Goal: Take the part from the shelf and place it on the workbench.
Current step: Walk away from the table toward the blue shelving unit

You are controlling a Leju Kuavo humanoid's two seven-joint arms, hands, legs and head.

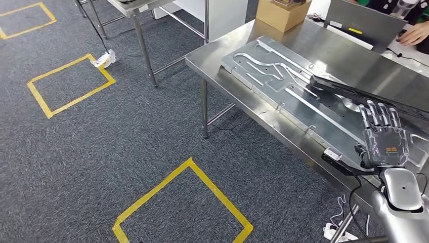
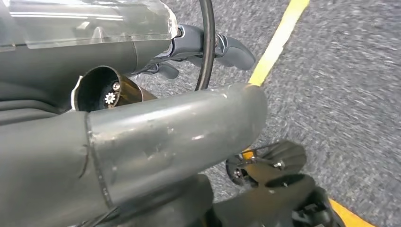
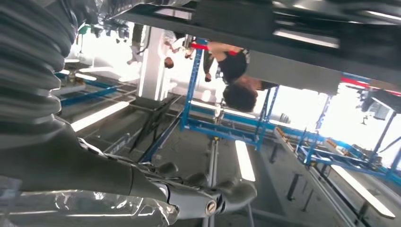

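Note:
A large silver metal plate part (image 1: 283, 86) with milled grooves lies flat on the steel workbench (image 1: 217, 58). A long black bar (image 1: 364, 96) rests across the plate's right end. My right hand (image 1: 383, 134) hovers over the near edge of the plate, fingers straight and spread, holding nothing. In the right wrist view the right hand's fingers (image 3: 213, 194) reach out with nothing in them. In the left wrist view, the left hand (image 2: 189, 127) hangs above the grey carpet with nothing in it, its fingers (image 2: 227, 47) slightly bent.
A cardboard box (image 1: 282, 12) and a grey panel (image 1: 361, 23) sit at the bench's far side, where a person's hand (image 1: 415, 34) rests. A second steel table (image 1: 141, 15) stands further left. Yellow tape squares (image 1: 187, 202) mark the carpet. Cables (image 1: 339, 223) hang under the bench.

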